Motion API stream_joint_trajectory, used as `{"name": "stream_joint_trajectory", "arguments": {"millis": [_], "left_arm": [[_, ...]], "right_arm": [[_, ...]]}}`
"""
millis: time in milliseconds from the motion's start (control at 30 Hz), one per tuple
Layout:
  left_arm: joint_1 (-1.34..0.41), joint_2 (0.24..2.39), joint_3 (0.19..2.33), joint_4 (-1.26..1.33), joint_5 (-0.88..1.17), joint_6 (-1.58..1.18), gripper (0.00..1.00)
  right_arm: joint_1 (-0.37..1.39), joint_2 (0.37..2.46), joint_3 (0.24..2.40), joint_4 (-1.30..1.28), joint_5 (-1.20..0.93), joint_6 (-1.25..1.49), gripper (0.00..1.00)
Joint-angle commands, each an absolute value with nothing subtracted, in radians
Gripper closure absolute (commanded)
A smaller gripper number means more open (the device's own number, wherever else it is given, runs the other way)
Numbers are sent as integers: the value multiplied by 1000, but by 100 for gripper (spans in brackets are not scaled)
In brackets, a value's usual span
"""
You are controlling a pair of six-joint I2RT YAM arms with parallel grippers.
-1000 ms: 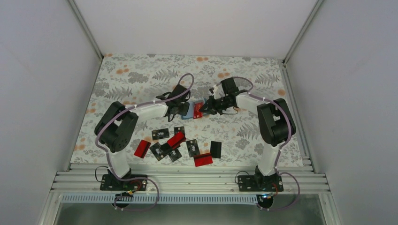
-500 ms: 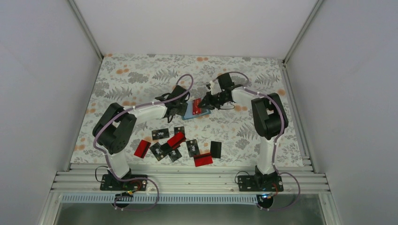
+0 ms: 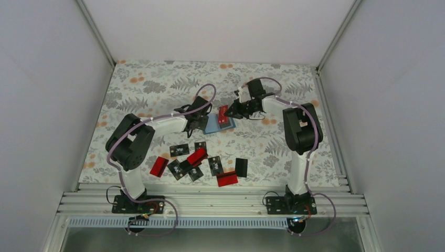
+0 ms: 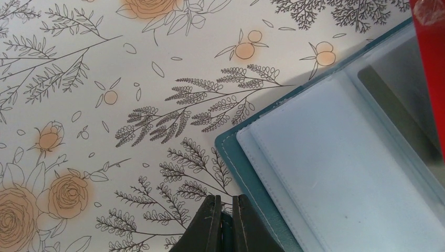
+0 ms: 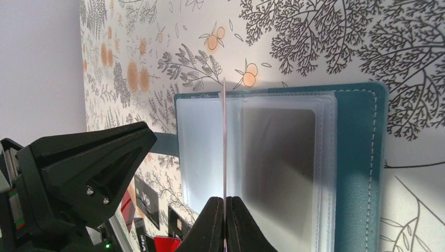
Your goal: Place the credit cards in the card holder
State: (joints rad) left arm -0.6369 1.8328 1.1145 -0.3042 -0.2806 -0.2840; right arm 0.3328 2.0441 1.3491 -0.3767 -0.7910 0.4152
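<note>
The teal card holder point(image 3: 214, 126) lies open on the floral table, its clear sleeves point(image 4: 341, 163) facing up. My left gripper point(image 4: 223, 209) is shut on the holder's near teal edge point(image 3: 202, 123). My right gripper point(image 5: 224, 202) is shut on a red credit card point(image 3: 223, 114), which it holds on edge above the sleeves. In the right wrist view that card shows as a thin vertical line point(image 5: 224, 136) over the holder point(image 5: 357, 157). A strip of the red card point(image 4: 431, 63) shows at the right in the left wrist view. Several more red and black cards point(image 3: 197, 156) lie loose nearer the arm bases.
The loose cards spread from a red one point(image 3: 158, 166) on the left to a black one point(image 3: 241, 167) and a red one point(image 3: 226, 179) on the right. The left arm's black gripper body point(image 5: 84, 173) stands close beside the holder. White walls enclose the table.
My right gripper has carried the red card a little toward the far side over the holder and stood it more upright. The left gripper has kept its hold on the holder's edge.
</note>
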Motion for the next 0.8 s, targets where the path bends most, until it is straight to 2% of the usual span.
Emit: {"name": "stream_joint_trajectory", "arguments": {"millis": [0,767], "left_arm": [[-632,1856,1137,-308,-295,-290,97],[-632,1871,1139,-311,-281,-299,98]], "right_arm": [[331,2069,1346,-334,-775,391,96],[339,2107,1313,-296,-880,408,96]]}}
